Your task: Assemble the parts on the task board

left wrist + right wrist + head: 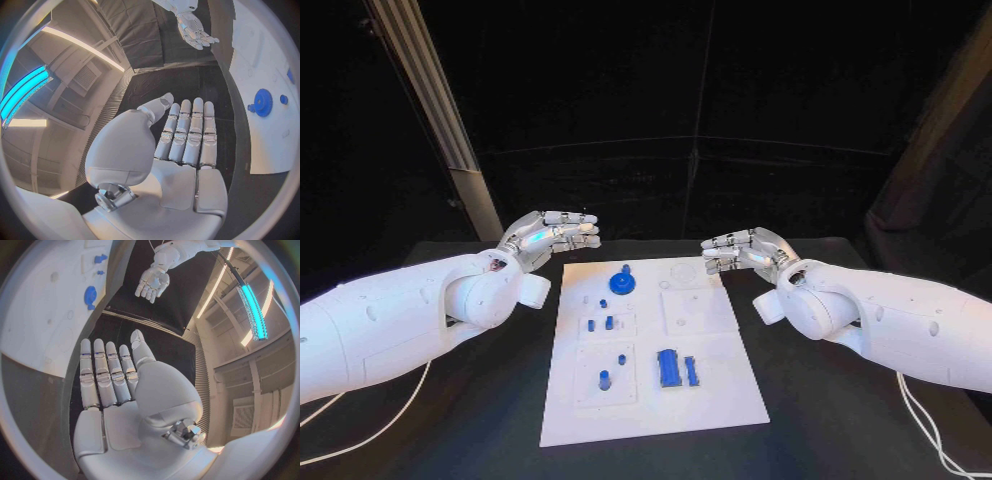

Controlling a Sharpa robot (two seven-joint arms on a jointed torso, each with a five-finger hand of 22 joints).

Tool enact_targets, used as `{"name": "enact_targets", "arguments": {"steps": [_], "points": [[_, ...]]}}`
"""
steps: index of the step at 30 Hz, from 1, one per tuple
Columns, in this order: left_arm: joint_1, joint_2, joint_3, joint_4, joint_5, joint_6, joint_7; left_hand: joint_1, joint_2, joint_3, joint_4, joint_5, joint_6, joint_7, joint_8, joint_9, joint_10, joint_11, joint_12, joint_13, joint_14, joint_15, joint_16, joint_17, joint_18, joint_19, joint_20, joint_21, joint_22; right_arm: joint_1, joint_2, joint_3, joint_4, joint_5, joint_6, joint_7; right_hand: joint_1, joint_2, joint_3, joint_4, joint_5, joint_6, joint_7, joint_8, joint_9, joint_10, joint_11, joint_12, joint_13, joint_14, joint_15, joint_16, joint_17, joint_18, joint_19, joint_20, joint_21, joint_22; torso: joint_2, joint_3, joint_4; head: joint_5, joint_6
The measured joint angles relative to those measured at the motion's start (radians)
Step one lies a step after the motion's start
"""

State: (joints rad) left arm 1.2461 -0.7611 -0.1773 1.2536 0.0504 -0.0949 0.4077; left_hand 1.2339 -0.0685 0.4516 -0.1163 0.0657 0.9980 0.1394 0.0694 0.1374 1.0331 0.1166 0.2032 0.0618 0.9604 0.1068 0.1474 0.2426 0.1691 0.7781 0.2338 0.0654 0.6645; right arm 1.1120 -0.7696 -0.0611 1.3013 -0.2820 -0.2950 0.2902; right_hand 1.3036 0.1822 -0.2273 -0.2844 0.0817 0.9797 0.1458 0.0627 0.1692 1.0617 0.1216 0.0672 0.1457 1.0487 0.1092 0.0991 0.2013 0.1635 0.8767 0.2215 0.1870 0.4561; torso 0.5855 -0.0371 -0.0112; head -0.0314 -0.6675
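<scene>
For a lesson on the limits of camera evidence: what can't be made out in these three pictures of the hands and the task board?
- Head view: the small blue parts on the task board are too small to tell their shapes, or whether they lie on it or stand in it.
- Left wrist view: the circle's rim cuts off the board past the blue gear.
- Right wrist view: the right hand covers the table beneath it.

No text, label, brand, number or sign can be read anywhere: none on the white flat task board [646, 395], nor on the small blue parts [669, 367].
</scene>
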Motion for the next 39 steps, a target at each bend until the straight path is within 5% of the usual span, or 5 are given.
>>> {"name": "enact_targets", "arguments": {"steps": [10,18,25,33,39], "points": [[-0.021,0.073,0.000,-0.097,0.057,-0.058,0.048,0.000,0.000,-0.047,0.009,-0.004,-0.009,-0.005,0.000,-0.041,-0.022,-0.011,-0.037,0.000,-0.008,-0.002,-0.079,-0.085,0.000,-0.037,0.025,-0.003,-0.128,-0.001,0.096,0.006,-0.141,0.100,0.056,0.093,-0.028,-0.003,-0.004,-0.004,-0.010,-0.003,0.003,0.000,-0.069,-0.021,0.007,0.000,-0.083,0.000,0.000,-0.036,-0.103,0.016,-0.003,0.014,-0.107,-0.109,-0.019,0.0052,0.0019,-0.001,0.029],[-0.037,0.065,0.014,-0.067,0.056,-0.074,0.045,-0.329,0.052,-0.157,0.072,-0.046,-0.275,-0.038,-0.048,-0.109,-0.295,-0.064,-0.082,-0.043,-0.260,-0.054,-0.128,-0.129,-0.023,-0.230,-0.045,-0.045,-0.274,-0.009,0.080,0.010,-0.106,0.102,0.039,0.091,-0.369,-0.049,0.060,0.069,-0.061,-0.263,-0.034,-0.044,-0.135,-0.299,-0.026,-0.049,-0.127,-0.276,-0.042,-0.080,-0.172,-0.009,-0.232,-0.045,-0.163,-0.201,-0.025,0.0149,0.0048,0.013,0.047],[-0.080,0.040,0.064,0.039,0.044,-0.166,0.048,-0.553,0.063,-0.230,0.102,-0.055,-0.454,-0.098,-0.057,-0.128,-0.479,-0.101,-0.123,-0.056,-0.434,-0.090,-0.136,-0.174,-0.053,-0.366,-0.092,-0.057,-0.371,-0.027,0.052,0.029,0.020,0.129,-0.053,0.106,-0.598,-0.082,0.103,0.120,-0.070,-0.438,-0.086,-0.055,-0.158,-0.486,-0.087,-0.056,-0.139,-0.466,-0.088,-0.091,-0.192,-0.040,-0.390,-0.089,-0.174,-0.263,-0.038,0.0323,0.0100,0.030,0.066],[-0.155,0.005,0.135,0.209,0.015,-0.375,0.060,-0.749,0.067,-0.294,0.112,-0.058,-0.611,-0.129,-0.062,-0.134,-0.638,-0.112,-0.182,-0.059,-0.585,-0.102,-0.141,-0.225,-0.071,-0.485,-0.133,-0.057,-0.455,-0.053,0.008,0.051,0.193,0.195,-0.250,0.150,-0.795,-0.147,0.149,0.167,-0.076,-0.590,-0.130,-0.055,-0.165,-0.646,-0.112,-0.060,-0.143,-0.629,-0.103,-0.091,-0.198,-0.064,-0.526,-0.126,-0.180,-0.317,-0.041,0.0362,0.0110,0.031,0.068],[-0.188,-0.014,0.167,0.289,-0.009,-0.527,0.071,-0.856,0.068,-0.329,0.115,-0.062,-0.697,-0.136,-0.066,-0.135,-0.726,-0.115,-0.191,-0.060,-0.668,-0.106,-0.141,-0.236,-0.130,-0.549,-0.187,-0.062,-0.502,-0.063,-0.008,0.060,0.256,0.238,-0.373,0.182,-0.906,-0.169,0.198,0.200,-0.076,-0.675,-0.140,-0.058,-0.167,-0.737,-0.118,-0.060,-0.144,-0.720,-0.107,-0.095,-0.199,-0.116,-0.600,-0.183,-0.180,-0.347,-0.041,0.0368,0.0112,0.031,0.068]]}}
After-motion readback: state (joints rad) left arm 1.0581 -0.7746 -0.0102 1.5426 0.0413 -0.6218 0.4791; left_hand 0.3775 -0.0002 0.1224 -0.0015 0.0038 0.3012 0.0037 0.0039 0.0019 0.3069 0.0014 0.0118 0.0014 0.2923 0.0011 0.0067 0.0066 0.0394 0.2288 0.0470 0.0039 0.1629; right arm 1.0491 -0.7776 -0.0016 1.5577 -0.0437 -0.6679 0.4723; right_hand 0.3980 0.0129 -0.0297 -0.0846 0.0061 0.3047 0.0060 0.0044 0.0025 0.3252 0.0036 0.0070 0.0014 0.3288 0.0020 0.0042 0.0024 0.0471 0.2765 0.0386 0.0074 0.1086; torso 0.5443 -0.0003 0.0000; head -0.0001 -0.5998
